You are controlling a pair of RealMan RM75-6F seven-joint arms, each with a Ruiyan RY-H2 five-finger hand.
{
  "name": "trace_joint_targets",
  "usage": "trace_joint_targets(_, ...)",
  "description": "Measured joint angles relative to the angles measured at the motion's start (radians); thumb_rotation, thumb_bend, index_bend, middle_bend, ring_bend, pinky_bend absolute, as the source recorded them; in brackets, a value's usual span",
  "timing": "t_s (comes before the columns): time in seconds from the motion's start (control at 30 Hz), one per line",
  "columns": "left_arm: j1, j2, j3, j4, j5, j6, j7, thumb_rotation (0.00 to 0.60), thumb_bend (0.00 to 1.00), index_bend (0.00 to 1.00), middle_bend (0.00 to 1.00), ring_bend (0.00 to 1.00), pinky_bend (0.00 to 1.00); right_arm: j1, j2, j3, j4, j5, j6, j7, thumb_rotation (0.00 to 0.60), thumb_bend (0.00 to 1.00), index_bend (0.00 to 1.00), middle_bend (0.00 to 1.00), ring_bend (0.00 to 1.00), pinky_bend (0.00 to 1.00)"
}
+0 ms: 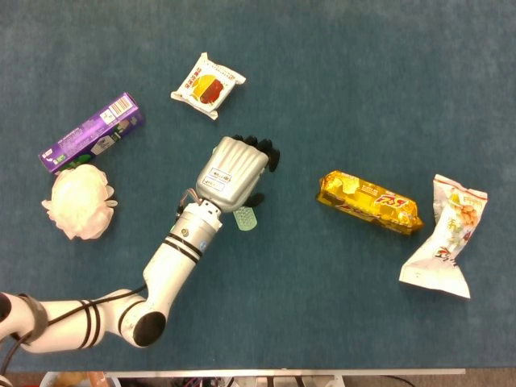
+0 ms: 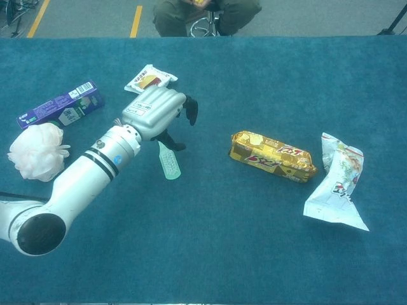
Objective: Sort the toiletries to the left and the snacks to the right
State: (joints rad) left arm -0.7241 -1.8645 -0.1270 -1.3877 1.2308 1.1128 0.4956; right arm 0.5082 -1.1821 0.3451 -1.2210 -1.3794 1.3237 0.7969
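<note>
My left hand (image 1: 234, 169) hovers low over the green brush (image 1: 244, 218), hiding its handle; only the bristle end shows. In the chest view the hand (image 2: 156, 113) has its fingers curled downward to the right of the brush (image 2: 170, 164) and its thumb beside it, with nothing visibly gripped. The brush lies flat on the cloth. A purple toothpaste box (image 1: 93, 133) and a white bath pouf (image 1: 79, 201) lie at the left. A small snack packet (image 1: 208, 85) lies behind the hand. A gold snack pack (image 1: 369, 201) and a white snack bag (image 1: 446, 238) lie at the right. My right hand is out of sight.
The blue table cloth (image 1: 322, 306) covers the whole surface. A seated person (image 2: 206, 13) is beyond the table's far edge. My left forearm (image 2: 82, 178) stretches from the near left corner toward the middle.
</note>
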Motion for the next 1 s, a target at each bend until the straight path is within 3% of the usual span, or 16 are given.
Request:
trace_joint_targets(0.47, 0.01, -0.08, -0.006, 0.154, -0.019, -0.049, -0.073, 0.6, 0.11, 0.49, 0.42, 0.42, 0.52, 0.001, -0.022, -0.013, 0.031, -0.006, -0.013, 0.015, 0.6, 0.0, 0.43, 0.44, 0.36, 0.52)
trace_joint_targets(1.0, 0.05, -0.103, 0.002, 0.302, -0.012, -0.06, -0.116, 0.6, 0.11, 0.49, 0.42, 0.42, 0.51, 0.002, -0.038, -0.023, 0.054, -0.008, -0.028, 0.026, 0.6, 0.0, 0.43, 0.44, 0.36, 0.52)
